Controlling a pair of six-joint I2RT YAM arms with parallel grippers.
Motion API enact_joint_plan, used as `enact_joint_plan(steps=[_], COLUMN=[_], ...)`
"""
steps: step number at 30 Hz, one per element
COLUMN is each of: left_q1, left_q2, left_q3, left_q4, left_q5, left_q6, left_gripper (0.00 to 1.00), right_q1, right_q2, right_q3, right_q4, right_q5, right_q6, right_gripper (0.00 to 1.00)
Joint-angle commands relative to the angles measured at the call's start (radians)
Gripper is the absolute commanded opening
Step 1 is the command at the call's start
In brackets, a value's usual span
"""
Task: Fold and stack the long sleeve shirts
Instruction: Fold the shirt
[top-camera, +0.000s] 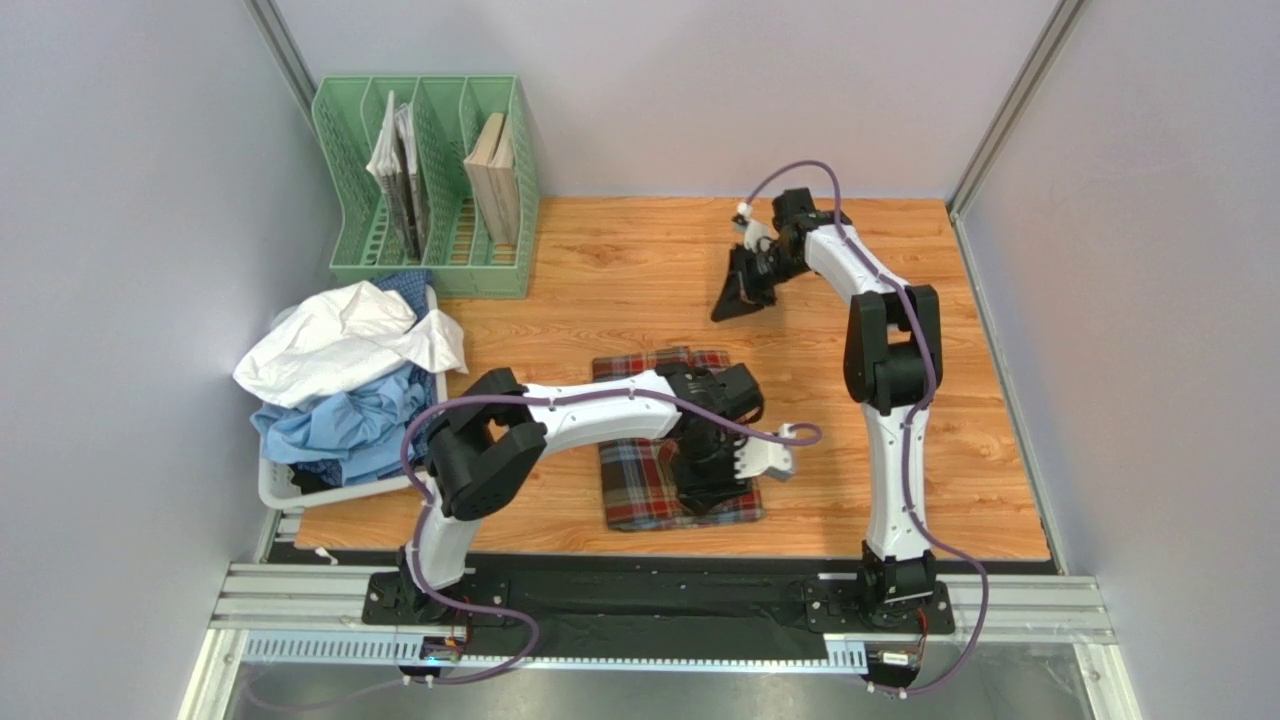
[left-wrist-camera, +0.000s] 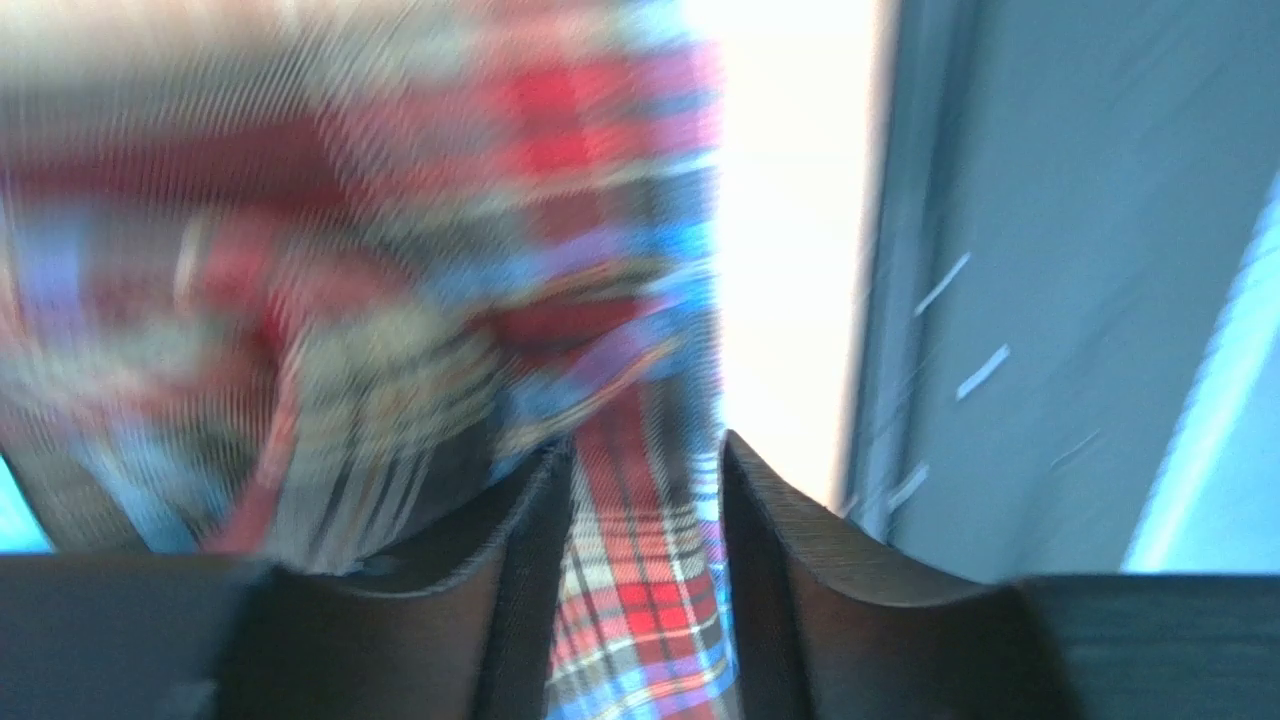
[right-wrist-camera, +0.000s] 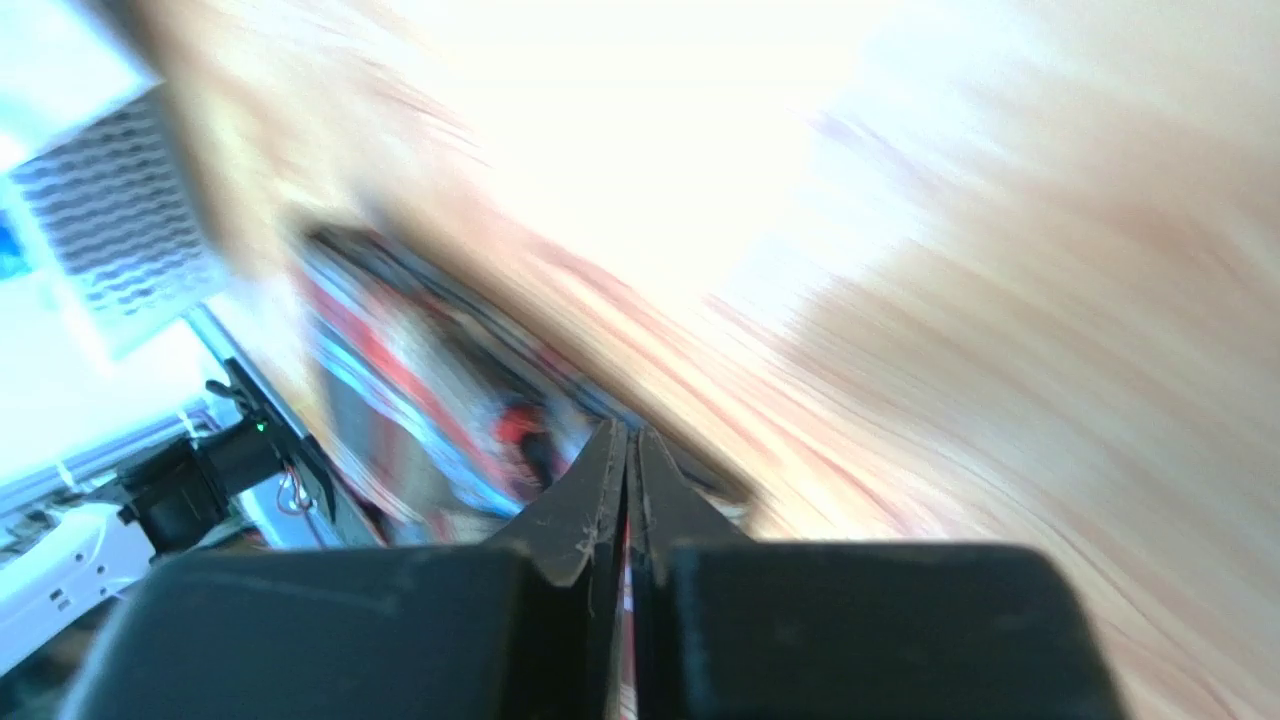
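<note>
Grey walls box in your wooden worktop (top-camera: 631, 270), with a green file rack (top-camera: 519, 225) parked in the far left corner and a few booklets (top-camera: 493, 173) stood up in its slots. Just in front of that, hanging off the left edge, there's a white basket (top-camera: 275, 480) heaped with a crumpled white shirt (top-camera: 346, 338) on top of a light blue shirt (top-camera: 338, 420), neither folded. The tartan shirt (top-camera: 639, 488) is the one you've got out: it lies as a folded rectangle around the middle of the worktop, closer to the near edge than the far one. Your left gripper (top-camera: 706, 483) points down right onto it near its right side. In the left wrist view the left gripper (left-wrist-camera: 646, 447) has its fingers (left-wrist-camera: 526, 540) apart with red, white and blue plaid filling the gap, but the shot is heavily blurred and I honestly can't tell if they're pinching a fold or only sitting over the cloth. Your right gripper (top-camera: 744, 285) is just beyond the shirt's far edge, up over the far part of the worktop, a bit right of centre. The right wrist view shows the right gripper (right-wrist-camera: 631, 438) with its fingers (right-wrist-camera: 579, 518) pressed flat together, nothing between them, just smeared wood grain and a streak of plaid beyond.
</note>
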Motion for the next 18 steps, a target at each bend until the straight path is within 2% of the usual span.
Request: enact_joint_plan(steps=[1,5,8,10,12,15,18], left_q1=[-0.004,0.126,0.191,0.208,0.237,0.306,0.340], left_q2=[-0.025,-0.189,-0.196,-0.157,-0.127,-0.082,-0.047], left_q3=[0.217,0.161,0.187,0.195,0.179,0.187,0.179], left_q4=[0.048,0.106,-0.025,-0.090,-0.080,-0.061,-0.047], left_q5=[0.197,0.181,0.119,0.019,-0.027,0.008,-0.003], left_q6=[-0.213,-0.189,-0.034,0.081,0.129,0.093,0.069], left_gripper=[0.50,0.60,0.60,0.58,0.56,0.54,0.54], right_q1=[0.025,-0.044,-0.064,-0.061,-0.060,-0.046,-0.015], right_q2=[-0.082,-0.289,-0.447,-0.518,-0.581,-0.587,-0.531], right_q3=[0.097,-0.046,-0.216,-0.424,-0.590,-0.722,-0.776], right_q4=[0.004,-0.115,-0.193,-0.210,-0.218,-0.209,-0.197], right_q5=[-0.096,0.013,0.097,0.104,0.092,0.087,0.078], right_q6=[-0.020,-0.179,-0.266,-0.292,-0.301,-0.307,-0.307], right_gripper=[0.08,0.24,0.37,0.47,0.52,0.53,0.53])
